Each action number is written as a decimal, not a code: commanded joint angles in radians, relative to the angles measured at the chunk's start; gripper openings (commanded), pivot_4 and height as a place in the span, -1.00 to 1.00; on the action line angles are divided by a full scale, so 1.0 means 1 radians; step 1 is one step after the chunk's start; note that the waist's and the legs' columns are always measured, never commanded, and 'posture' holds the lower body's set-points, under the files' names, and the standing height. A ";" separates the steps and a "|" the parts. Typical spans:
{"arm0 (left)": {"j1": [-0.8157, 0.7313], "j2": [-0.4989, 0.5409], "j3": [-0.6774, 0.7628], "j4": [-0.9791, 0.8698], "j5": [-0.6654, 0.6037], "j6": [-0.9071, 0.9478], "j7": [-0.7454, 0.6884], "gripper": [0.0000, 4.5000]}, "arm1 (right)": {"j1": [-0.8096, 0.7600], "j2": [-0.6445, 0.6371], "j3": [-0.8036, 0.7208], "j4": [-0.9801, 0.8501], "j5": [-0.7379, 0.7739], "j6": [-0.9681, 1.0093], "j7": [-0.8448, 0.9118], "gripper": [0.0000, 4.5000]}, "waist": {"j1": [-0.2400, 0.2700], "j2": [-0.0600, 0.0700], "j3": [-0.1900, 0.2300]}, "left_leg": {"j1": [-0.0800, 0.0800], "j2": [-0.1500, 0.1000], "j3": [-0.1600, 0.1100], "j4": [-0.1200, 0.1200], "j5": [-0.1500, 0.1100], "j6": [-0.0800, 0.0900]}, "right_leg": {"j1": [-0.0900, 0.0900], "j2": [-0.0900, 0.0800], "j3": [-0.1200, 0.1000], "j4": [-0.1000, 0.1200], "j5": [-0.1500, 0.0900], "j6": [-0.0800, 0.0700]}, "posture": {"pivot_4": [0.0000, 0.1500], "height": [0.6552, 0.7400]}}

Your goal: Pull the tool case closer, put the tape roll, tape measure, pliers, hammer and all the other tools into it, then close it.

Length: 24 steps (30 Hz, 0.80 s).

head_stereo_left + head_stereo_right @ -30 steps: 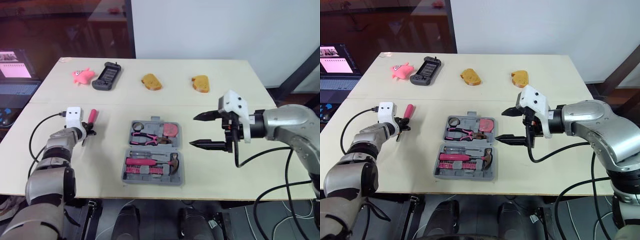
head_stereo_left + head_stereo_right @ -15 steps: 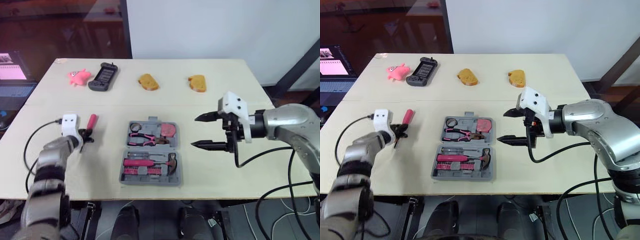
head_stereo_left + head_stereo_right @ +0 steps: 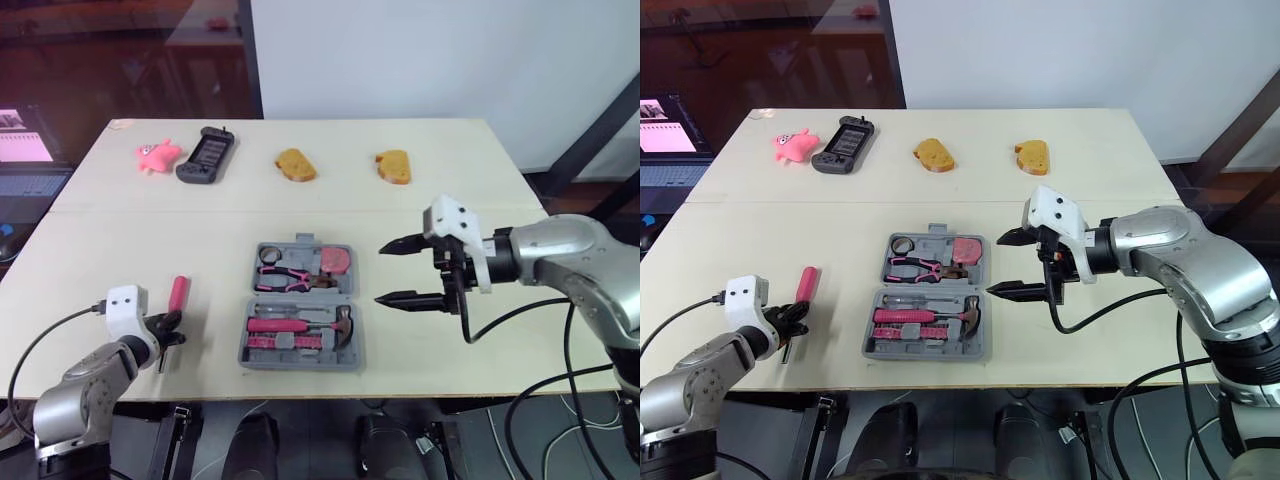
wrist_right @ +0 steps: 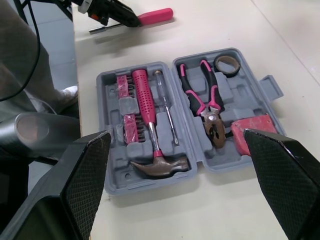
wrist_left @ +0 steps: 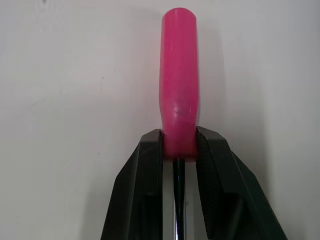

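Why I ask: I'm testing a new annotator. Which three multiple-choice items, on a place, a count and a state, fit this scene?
1. Where does the hammer lie?
A) in the open tool case
B) on the floor
C) in the right jaws

2. How many bread slices lie at the far side of the table?
A) one
B) two
C) four

3. What state are the left jaws in?
A) open above the case
B) shut on the pink-handled screwdriver
C) shut on nothing

Key:
1 A: its handle and head sit in a moulded slot of the case.
2 B: two slices lie apart along the far edge.
3 B: the left wrist view shows both jaws clamped on the base of the handle.
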<state>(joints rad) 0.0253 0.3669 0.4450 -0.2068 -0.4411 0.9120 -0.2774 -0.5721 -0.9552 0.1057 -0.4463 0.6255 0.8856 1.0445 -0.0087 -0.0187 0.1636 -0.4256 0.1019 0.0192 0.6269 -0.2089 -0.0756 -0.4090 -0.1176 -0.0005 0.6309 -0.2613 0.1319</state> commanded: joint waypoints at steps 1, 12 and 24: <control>0.025 -0.001 -0.003 -0.010 -0.018 0.029 0.001 -0.20 | -0.034 0.005 -0.004 -0.006 -0.010 -0.023 0.011 1.00 | 0.000 0.000 0.000 | 0.000 0.000 0.000 0.000 0.000 0.000 | 0.000 0.000 0.000 0.000 0.000 0.000 | 1.00 0.54; -0.021 0.104 0.106 -0.128 -0.147 0.018 -0.064 0.98 | -0.041 0.011 -0.017 -0.012 -0.005 -0.020 0.006 1.00 | 0.006 -0.001 0.001 | -0.001 0.000 0.000 0.000 0.000 0.000 | -0.001 0.000 0.000 0.000 0.000 -0.001 | 1.00 0.54; -0.337 0.581 -0.269 0.092 -0.013 -0.358 -0.708 0.98 | -0.081 0.024 -0.011 -0.046 0.028 -0.002 0.045 1.00 | 0.010 0.000 0.004 | -0.002 0.000 0.001 -0.001 0.000 0.000 | -0.003 0.000 0.000 -0.002 0.000 -0.001 | 1.00 0.54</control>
<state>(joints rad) -0.3193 0.9151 0.2255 -0.1358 -0.4999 0.6612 -0.8623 -0.6305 -0.9299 0.1137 -0.4612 0.6356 0.8819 1.0864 0.0016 -0.0187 0.1675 -0.4275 0.1019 0.0202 0.6246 -0.2091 -0.0759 -0.4127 -0.1176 -0.0002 0.6294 -0.2613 0.1313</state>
